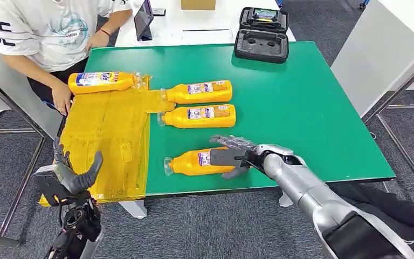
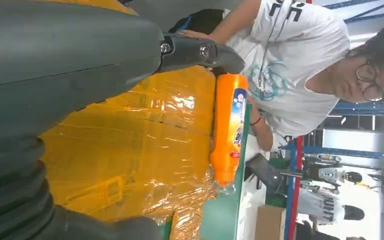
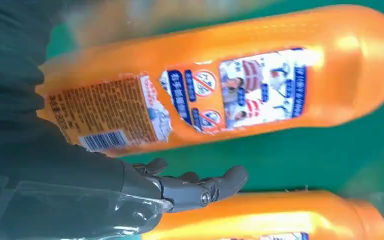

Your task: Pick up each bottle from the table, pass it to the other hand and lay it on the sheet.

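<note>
Three orange bottles lie on the green table (image 1: 302,108). The nearest bottle (image 1: 194,162) (image 3: 220,85) lies with its cap toward the yellow sheet (image 1: 108,140) (image 2: 130,150). My right hand (image 1: 232,156) straddles its base end, fingers (image 3: 195,187) on the far side and thumb on the near side. A strip of green shows between fingers and bottle. Two more bottles (image 1: 199,91) (image 1: 199,116) lie behind it. Another bottle (image 1: 101,82) (image 2: 228,130) rests on the sheet's far edge. My left hand (image 1: 67,175) hovers open and holding nothing at the sheet's near left corner.
A person (image 1: 48,32) (image 2: 300,60) sits at the table's far left corner, one hand (image 1: 62,100) by the sheet's edge. A black open case (image 1: 261,35) sits at the back, and a tablet (image 1: 143,21) on a white desk behind.
</note>
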`<state>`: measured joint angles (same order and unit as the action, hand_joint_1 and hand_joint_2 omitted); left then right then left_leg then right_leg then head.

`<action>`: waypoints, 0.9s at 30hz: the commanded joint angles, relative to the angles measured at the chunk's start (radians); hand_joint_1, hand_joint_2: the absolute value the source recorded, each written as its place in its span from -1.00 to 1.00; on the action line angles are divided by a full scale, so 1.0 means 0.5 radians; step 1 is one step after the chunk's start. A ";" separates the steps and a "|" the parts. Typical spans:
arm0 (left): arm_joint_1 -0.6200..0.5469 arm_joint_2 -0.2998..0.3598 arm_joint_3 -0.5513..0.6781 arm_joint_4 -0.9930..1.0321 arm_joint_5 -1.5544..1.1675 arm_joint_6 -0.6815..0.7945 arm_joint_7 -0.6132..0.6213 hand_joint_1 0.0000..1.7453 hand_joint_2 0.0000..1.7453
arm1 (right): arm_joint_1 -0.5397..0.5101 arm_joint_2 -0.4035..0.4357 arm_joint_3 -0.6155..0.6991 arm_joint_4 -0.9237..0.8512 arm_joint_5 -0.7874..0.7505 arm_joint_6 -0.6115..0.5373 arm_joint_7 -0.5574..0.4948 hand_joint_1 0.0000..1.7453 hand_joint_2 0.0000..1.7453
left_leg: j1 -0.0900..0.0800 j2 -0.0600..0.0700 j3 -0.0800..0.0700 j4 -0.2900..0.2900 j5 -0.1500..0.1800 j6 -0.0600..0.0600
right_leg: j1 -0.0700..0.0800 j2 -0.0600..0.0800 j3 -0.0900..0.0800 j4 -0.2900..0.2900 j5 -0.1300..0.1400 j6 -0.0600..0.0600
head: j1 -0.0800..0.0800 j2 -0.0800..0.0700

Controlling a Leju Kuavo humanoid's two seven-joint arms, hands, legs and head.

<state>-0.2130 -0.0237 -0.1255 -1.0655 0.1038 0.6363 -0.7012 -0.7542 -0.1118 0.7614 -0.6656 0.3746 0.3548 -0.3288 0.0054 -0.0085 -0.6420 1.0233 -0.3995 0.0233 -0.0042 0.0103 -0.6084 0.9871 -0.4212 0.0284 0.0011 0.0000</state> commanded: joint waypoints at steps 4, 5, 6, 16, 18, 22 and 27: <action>-0.069 -0.017 0.045 0.150 0.036 0.009 0.006 -1.00 1.00 | -0.102 0.008 0.131 0.259 0.015 -0.030 -0.019 -1.00 1.00 | -0.001 -0.001 0.004 -0.001 -0.001 -0.001 | 0.000 -0.002 0.004 -0.001 -0.002 0.000 | 0.001 0.000; -0.056 -0.019 0.050 0.141 0.045 0.010 0.006 -1.00 1.00 | -0.103 0.015 0.140 0.268 0.026 -0.038 -0.015 -1.00 1.00 | 0.000 0.000 0.009 -0.002 -0.003 -0.002 | 0.000 -0.003 0.009 -0.001 -0.003 -0.001 | 0.000 0.000; -0.033 -0.016 0.049 0.119 0.044 0.007 0.006 -1.00 1.00 | -0.105 0.024 0.146 0.277 0.030 -0.033 -0.010 -1.00 1.00 | 0.000 0.001 0.007 -0.002 -0.002 -0.002 | 0.000 -0.002 0.007 -0.002 -0.002 -0.001 | 0.001 0.000; 0.014 -0.020 0.050 0.085 0.042 0.003 0.006 -1.00 1.00 | -0.152 0.051 0.161 0.334 0.055 -0.042 0.039 -1.00 1.00 | 0.000 0.002 0.005 -0.001 -0.002 -0.001 | 0.000 0.000 0.005 -0.001 -0.002 0.000 | 0.000 0.000; 0.014 -0.020 0.050 0.085 0.042 0.003 0.006 -1.00 1.00 | -0.152 0.051 0.161 0.334 0.055 -0.042 0.039 -1.00 1.00 | 0.000 0.002 0.007 -0.001 -0.003 -0.001 | 0.000 0.000 0.007 -0.001 -0.003 -0.001 | 0.001 0.000; -0.009 -0.035 0.021 0.153 0.147 -0.083 0.006 -1.00 1.00 | -0.189 0.038 0.188 0.391 0.056 -0.028 0.032 -1.00 1.00 | -0.001 0.001 0.006 -0.001 -0.002 -0.001 | -0.001 -0.001 0.006 -0.001 -0.002 0.000 | 0.001 0.000; -0.010 -0.032 0.020 0.167 0.158 -0.063 0.006 -1.00 1.00 | -0.159 0.051 0.210 0.409 0.084 -0.072 0.047 -1.00 1.00 | 0.000 0.000 0.008 -0.003 -0.002 -0.001 | 0.000 -0.003 0.008 -0.002 -0.003 -0.001 | 0.001 0.000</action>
<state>-0.1919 -0.0305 -0.1259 -1.0510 0.1690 0.6012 -0.7012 -0.7957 -0.0992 0.8015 -0.5588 0.4017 0.3342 -0.3155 0.0054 -0.0085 -0.6420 1.0232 -0.3994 0.0234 -0.0043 0.0102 -0.6083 0.9871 -0.4212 0.0284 0.0015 0.0000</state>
